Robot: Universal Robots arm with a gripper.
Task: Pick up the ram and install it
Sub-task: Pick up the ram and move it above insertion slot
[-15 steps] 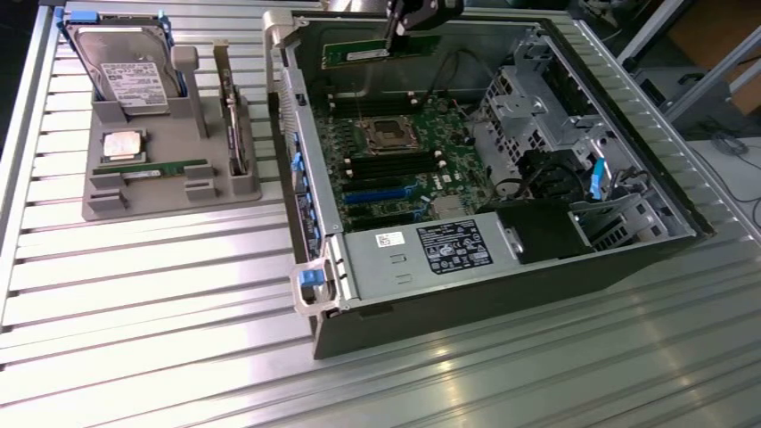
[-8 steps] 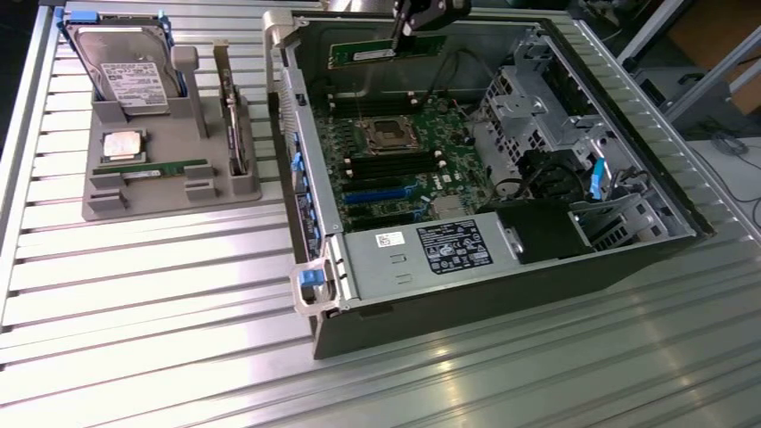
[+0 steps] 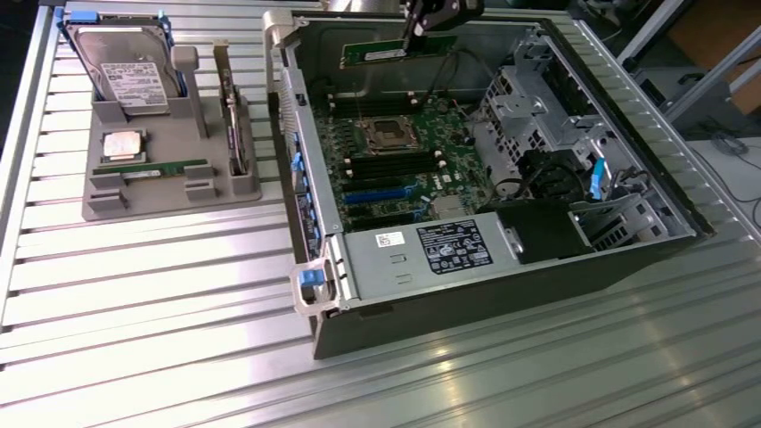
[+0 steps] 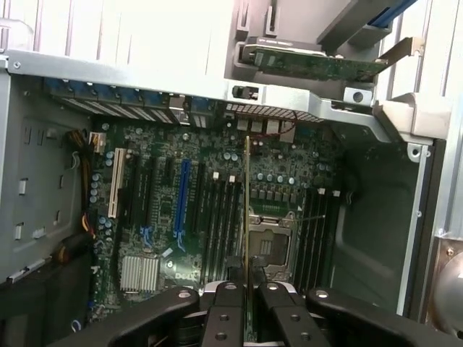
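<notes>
Between the jaws of the gripper [image 4: 247,276], which are clamped shut on it, the ram [image 4: 247,188] hangs edge-on above the motherboard [image 4: 166,210] of the open computer case [image 3: 356,308]. Beneath the jaws lie the black memory slots [image 4: 221,224], with the CPU socket [image 4: 271,242] just beside them. Well away from the jaws, a grey tray [image 3: 155,203] on the surface [image 3: 143,303] holds another green stick [image 3: 152,168].
</notes>
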